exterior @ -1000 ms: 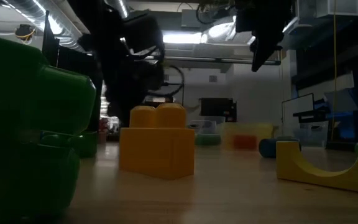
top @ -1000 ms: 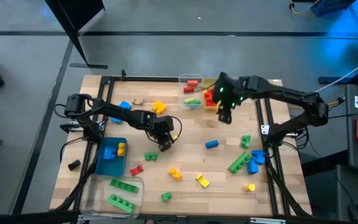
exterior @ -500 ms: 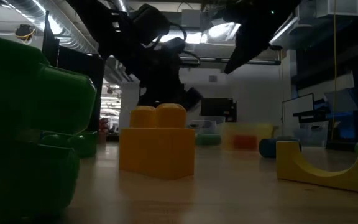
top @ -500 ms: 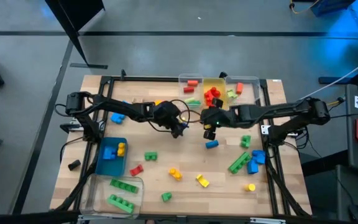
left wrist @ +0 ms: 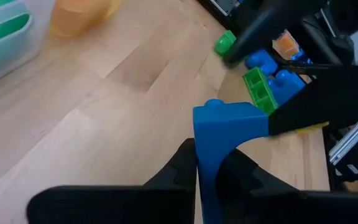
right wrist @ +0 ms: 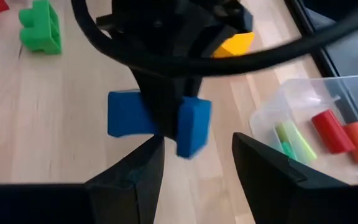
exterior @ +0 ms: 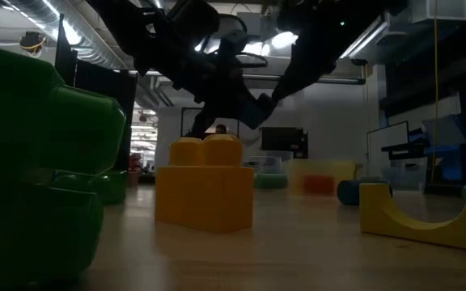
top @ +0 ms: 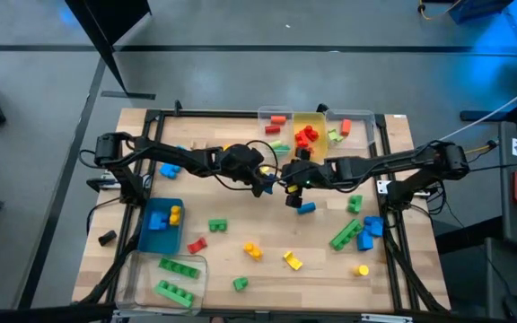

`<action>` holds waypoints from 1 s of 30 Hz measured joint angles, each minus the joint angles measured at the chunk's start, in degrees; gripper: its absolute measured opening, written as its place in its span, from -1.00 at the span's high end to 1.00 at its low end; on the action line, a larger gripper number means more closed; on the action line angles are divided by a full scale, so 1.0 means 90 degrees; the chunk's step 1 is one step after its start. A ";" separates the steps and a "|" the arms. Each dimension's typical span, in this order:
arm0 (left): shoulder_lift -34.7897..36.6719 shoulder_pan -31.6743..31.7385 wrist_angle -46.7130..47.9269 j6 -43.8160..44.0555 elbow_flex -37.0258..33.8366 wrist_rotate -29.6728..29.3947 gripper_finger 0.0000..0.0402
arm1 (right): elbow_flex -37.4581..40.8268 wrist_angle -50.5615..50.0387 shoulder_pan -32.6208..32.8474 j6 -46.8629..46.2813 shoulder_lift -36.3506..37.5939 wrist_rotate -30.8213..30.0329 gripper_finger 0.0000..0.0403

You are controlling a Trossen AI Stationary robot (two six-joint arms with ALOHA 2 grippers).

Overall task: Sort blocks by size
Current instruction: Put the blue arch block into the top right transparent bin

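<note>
While clamped in left gripper (left wrist: 207, 180), unlabelled blue block (left wrist: 225, 134); right gripper (right wrist: 194, 165) apart nearby.

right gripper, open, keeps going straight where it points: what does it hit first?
Likely the blue block pinched in the left gripper. In the right wrist view it sits dead ahead between the right gripper's open fingers. Depth is unclear; the left gripper's fingers might touch first.

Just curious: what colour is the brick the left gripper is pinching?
Blue. The brick shows best in the left wrist view, clamped in the left gripper.
</note>
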State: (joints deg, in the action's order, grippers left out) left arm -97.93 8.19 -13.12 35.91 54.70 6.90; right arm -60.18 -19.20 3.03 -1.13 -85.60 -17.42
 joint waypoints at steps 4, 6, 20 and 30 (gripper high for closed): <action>0.0000 -0.0001 -0.0002 0.0013 0.0000 -0.0001 0.90 | 0.0000 0.0252 0.0000 0.0012 -0.0202 -0.0004 0.05; 0.0000 -0.0001 -0.0015 0.0013 0.0000 -0.0001 0.88 | 0.0000 0.0315 0.0000 0.0043 -0.0285 -0.0081 0.07; 0.0000 -0.0030 0.0001 -0.0059 0.0000 -0.0034 0.85 | 0.0000 0.0353 -0.0005 0.0177 -0.0316 -0.0092 0.77; -0.0002 -0.0135 -0.0057 -0.0292 -0.0007 -0.0025 0.74 | -0.0002 0.0341 -0.0005 0.0191 -0.0311 -0.0004 0.80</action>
State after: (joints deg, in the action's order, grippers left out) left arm -97.95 6.98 -13.63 33.29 54.63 6.68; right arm -60.20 -16.13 2.98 0.59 -88.40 -17.45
